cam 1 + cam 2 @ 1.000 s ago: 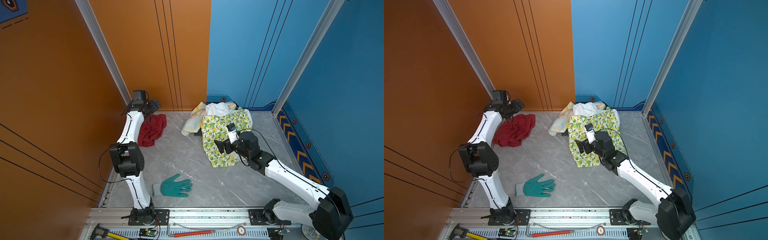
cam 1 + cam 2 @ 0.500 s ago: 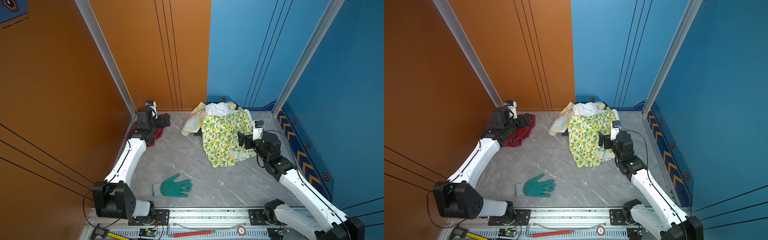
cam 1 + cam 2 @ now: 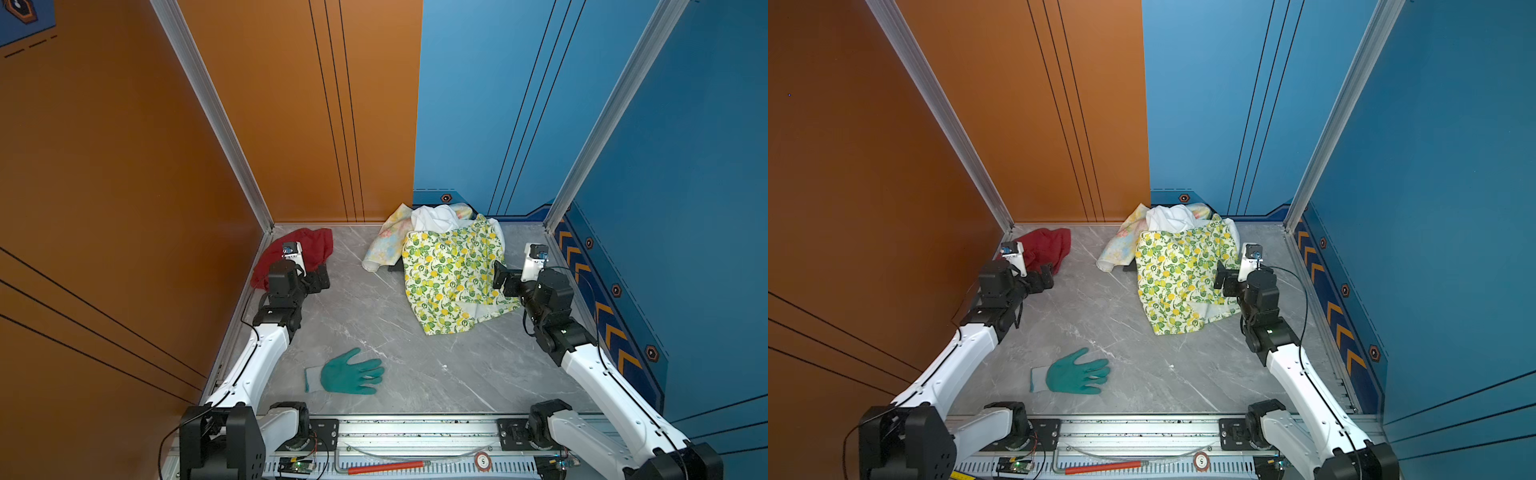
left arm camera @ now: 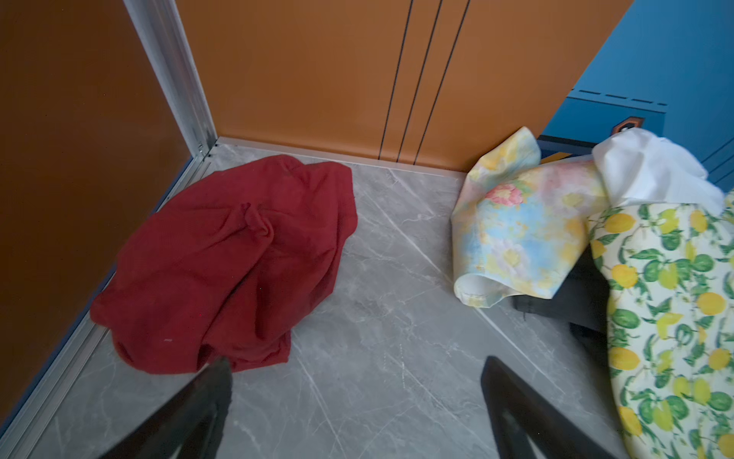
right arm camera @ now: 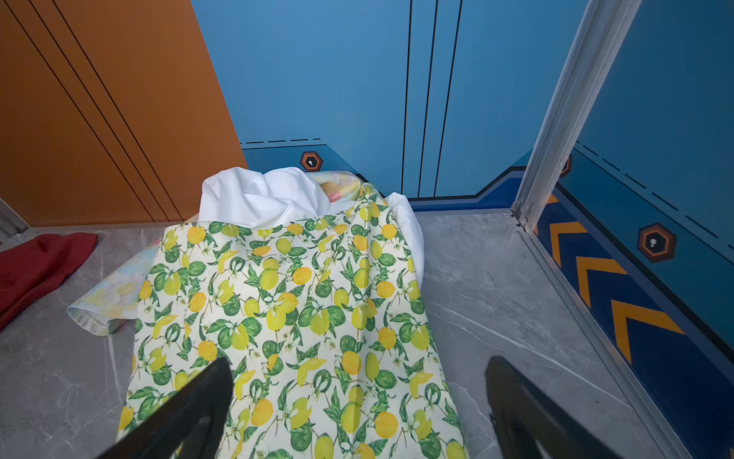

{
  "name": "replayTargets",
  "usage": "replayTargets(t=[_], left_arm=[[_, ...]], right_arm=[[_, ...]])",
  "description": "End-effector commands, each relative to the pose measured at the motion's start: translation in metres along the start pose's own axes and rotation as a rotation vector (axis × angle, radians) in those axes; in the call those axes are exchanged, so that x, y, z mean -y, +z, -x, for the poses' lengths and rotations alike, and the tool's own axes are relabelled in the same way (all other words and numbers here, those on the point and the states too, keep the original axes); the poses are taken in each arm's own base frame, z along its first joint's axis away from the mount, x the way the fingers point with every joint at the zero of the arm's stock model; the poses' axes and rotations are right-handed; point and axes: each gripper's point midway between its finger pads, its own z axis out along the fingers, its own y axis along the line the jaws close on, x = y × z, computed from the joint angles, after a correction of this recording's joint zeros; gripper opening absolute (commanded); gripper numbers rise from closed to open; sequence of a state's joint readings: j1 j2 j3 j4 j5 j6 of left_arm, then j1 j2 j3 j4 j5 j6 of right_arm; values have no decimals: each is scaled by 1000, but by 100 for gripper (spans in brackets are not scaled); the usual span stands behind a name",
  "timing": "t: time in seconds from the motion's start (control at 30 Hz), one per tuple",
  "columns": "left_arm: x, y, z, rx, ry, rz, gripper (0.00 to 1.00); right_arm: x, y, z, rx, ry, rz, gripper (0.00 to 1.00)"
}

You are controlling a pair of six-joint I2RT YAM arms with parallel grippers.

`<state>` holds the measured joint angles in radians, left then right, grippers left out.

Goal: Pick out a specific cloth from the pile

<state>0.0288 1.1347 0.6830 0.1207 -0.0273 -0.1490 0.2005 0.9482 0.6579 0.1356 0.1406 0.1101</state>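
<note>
Pick judged done — the cloth [image 4: 230, 258] lies crumpled in the far-left corner of the desk [image 3: 374, 316], apart from the pile [image 3: 449, 266]; left gripper [image 4: 356, 363] and right gripper [image 5: 357, 363] gape wide, empty — next calls only for backing clear.

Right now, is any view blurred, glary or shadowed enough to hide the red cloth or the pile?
Both top views: even light, no glare, red cloth and pile sharp, though the left arm covers part of the cloth. Left wrist view: cloth weave crisp; fingers of the left hand look soft. Right wrist view: pile sharp, fingers of the right hand likewise soft.
</note>
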Motion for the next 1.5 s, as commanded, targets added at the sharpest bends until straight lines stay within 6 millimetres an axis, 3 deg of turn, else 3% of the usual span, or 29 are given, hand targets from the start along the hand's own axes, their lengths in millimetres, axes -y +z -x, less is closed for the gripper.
replayTargets(t=[0.0, 0.07, 0.2, 0.57, 0.77, 1.2, 1.47], left_arm=[[-26, 10, -14, 68, -20, 89, 98], [-32, 20, -34, 56, 3, 114, 98], [-36, 36, -55, 32, 23, 114, 98], [-21, 41, -79, 113, 102, 80, 98], [-20, 48, -93, 114, 129, 92, 98], [-22, 56, -91, 107, 128, 111, 98], [-15, 60, -92, 83, 154, 84, 98]], right_arm=[[16, 3, -2, 42, 24, -65, 100], [21, 6, -8, 44, 31, -75, 100], [30, 13, -21, 24, 24, -101, 100], [55, 25, -63, 8, 7, -158, 100], [66, 30, -74, -8, 1, -181, 100], [83, 40, -91, 6, 26, -217, 100], [77, 56, -128, -49, 9, -204, 100]])
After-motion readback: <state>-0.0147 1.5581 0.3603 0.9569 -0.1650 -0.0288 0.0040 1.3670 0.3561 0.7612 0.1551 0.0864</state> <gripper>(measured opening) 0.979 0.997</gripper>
